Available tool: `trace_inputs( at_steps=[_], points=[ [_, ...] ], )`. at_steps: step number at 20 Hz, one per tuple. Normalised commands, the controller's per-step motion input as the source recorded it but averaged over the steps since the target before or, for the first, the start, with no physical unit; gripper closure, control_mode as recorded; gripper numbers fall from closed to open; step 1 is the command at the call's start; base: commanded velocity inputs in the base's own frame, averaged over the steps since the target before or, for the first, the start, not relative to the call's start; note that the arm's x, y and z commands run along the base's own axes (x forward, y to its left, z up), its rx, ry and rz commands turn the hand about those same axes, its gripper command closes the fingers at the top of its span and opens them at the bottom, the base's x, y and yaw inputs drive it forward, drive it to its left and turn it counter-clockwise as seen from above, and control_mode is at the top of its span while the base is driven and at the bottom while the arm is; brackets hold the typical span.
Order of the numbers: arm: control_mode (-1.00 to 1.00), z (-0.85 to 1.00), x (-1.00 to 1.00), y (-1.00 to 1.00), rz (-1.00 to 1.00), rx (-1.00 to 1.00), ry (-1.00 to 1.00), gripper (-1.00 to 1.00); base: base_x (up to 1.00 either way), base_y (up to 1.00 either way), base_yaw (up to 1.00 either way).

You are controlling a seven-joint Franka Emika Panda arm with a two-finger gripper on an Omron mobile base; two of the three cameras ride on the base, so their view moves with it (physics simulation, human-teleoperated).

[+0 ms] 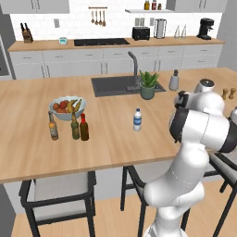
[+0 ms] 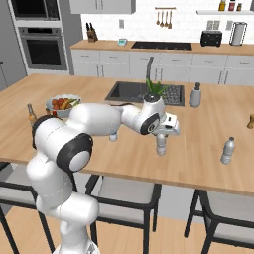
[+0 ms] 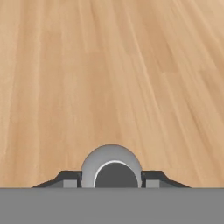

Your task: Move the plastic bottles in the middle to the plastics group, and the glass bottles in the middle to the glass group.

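My gripper (image 2: pixel 161 138) is shut on the plain greyish plastic bottle (image 2: pixel 161 146), which hangs upright at or just above the counter. In the hand view its grey top (image 3: pixel 111 168) sits between my fingertips (image 3: pixel 65 178). To its right stands the silvery plastics-group bottle (image 2: pixel 227 150). The blue-labelled plastic bottle (image 1: pixel 137 119) stands alone mid-counter. At the left, the amber bottle (image 1: pixel 53 126) and the green bottle (image 1: pixel 74 126) form the glass group. The red-capped glass bottle (image 1: pixel 84 127) stands right beside the green one.
A fruit bowl (image 1: pixel 67 107) sits behind the glass bottles. A sink (image 1: pixel 115 85) with a tap, a potted plant (image 1: pixel 148 84) and a grey soap dispenser (image 1: pixel 174 80) lie further back. Stools (image 1: pixel 58 196) stand under the counter's near edge.
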Motion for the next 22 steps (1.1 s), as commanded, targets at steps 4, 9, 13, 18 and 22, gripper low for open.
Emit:
trace_inputs(
  at_steps=[4,9,13,18,22],
  points=[
    [-1.0,0.0,-0.01,-1.0,-0.32,0.02,0.0,1.0,0.0,0.0,0.0],
    [-1.0,0.0,-0.23,-0.97,-0.27,0.01,0.0,1.0,0.0,0.0,0.0],
    [-1.0,0.0,-0.26,-0.85,-0.23,0.0,-0.01,1.0,0.0,0.0,0.0],
    [-1.0,-0.05,-0.45,-0.73,-0.21,0.04,-0.04,1.0,0.0,0.0,0.0],
    [-1.0,-0.04,-0.4,-0.52,-0.12,0.06,-0.08,1.0,0.0,0.0,0.0]
  ],
)
